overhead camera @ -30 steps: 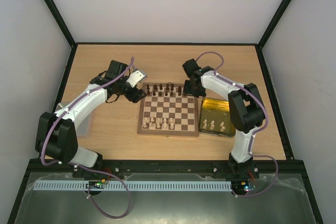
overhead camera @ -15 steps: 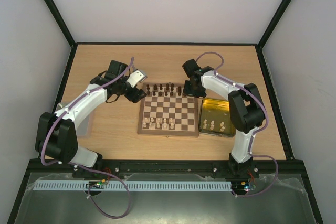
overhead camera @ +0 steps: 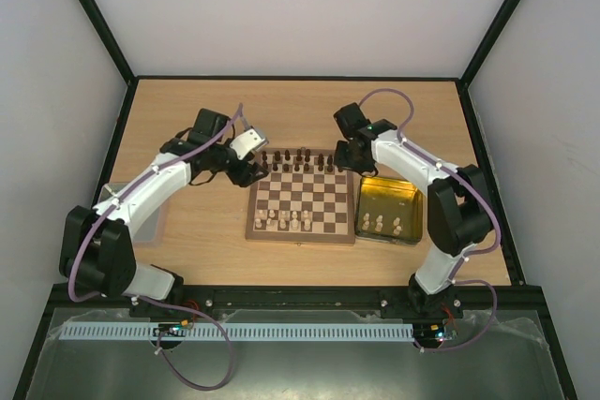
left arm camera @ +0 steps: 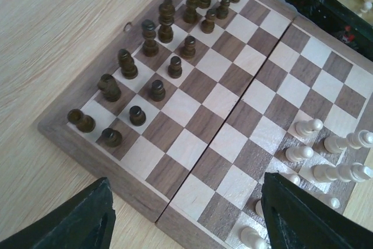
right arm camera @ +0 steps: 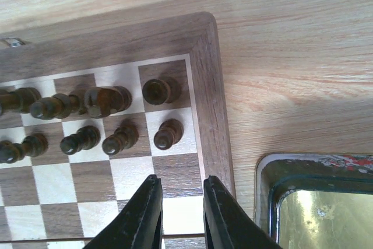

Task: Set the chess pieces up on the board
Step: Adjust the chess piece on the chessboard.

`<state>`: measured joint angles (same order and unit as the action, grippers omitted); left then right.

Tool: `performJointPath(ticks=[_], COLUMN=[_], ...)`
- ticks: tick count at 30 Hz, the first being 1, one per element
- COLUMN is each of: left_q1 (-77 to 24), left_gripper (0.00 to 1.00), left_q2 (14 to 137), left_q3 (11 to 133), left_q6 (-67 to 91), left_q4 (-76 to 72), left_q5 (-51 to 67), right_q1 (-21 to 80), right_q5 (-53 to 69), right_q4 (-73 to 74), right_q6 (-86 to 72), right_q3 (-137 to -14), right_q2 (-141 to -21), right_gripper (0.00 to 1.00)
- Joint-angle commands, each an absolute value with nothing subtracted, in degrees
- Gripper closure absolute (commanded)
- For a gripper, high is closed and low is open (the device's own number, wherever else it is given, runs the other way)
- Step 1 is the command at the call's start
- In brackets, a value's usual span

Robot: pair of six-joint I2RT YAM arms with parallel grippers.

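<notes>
Robot lab / test cell, not a home or office. 2 arms, left arm (overhead camera: 150, 185) & right arm (overhead camera: 412, 161), bolted to a black rail (overhead camera: 300, 299) at the near edge of a wooden desk (overhead camera: 300, 110). Plain white panels (overhead camera: 300, 7) in a black frame (overhead camera: 94, 21) box it in on 3 sides. Purple cables (overhead camera: 202, 362) & a slotted white cable duct (overhead camera: 281, 332) run along the front.

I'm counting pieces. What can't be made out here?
Top view: dark pieces on the board and cream pieces in the gold tray too small to identify.
Left wrist: cream pieces cut off by the right edge, some behind the left gripper.
Right wrist: gold tray's inside cut off by the corner.
</notes>
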<state>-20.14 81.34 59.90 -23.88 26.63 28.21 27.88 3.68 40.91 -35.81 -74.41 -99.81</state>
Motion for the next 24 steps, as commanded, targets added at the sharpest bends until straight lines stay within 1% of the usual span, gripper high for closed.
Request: performJointPath(ticks=[1,7,9,11,13,14,15,18,21,24], left_q1=[-21.80,-23.66,-25.41,-27.84,-29.39,-29.84,-30.14,-31.19,-33.64,-36.54], left_gripper=[0.29,0.27,0.30,0.35,0.50,0.56,0.59,0.63,0.67,0.67], left_q2=[81.73,83.78,85.73,88.60,92.16,94.38,96.57,101.93,106.05,109.52], left_q3=[60.10,61.03,63.31,66.61,70.30,72.64,74.99,81.69,87.07,91.11], left_q6=[-23.99,-21.30,-22.28,-23.86,-25.81,-26.51,-27.21,-28.14,-29.17,-30.16], left_q4=[26.54,23.80,24.94,26.86,28.71,30.10,32.11,35.48,38.66,41.01], left_q5=[26.86,21.10,19.28,16.60,14.98,14.68,14.72,14.82,15.08,13.96], right_q1=[28.53,32.21,32.43,32.08,30.70,29.70,28.55,25.29,23.38,23.20], right_q5=[3.52,2.94,1.33,-1.00,-0.23,0.50,1.13,3.18,2.58,1.19], right_q4=[42.36,45.09,44.96,44.29,41.43,39.13,37.61,34.79,35.18,36.28], right_q6=[-35.43,-35.22,-36.12,-38.29,-40.41,-41.67,-42.76,-44.17,-44.66,-45.85], right_q3=[-74.91,-81.16,-81.40,-80.56,-77.37,-74.86,-72.40,-64.29,-58.55,-53.01], right_q2=[-97.42,-100.76,-100.44,-98.56,-94.94,-92.63,-90.16,-82.91,-77.29,-71.94], right_gripper=[0.81,0.80,0.80,0.80,0.80,0.79,0.79,0.78,0.72,0.66])
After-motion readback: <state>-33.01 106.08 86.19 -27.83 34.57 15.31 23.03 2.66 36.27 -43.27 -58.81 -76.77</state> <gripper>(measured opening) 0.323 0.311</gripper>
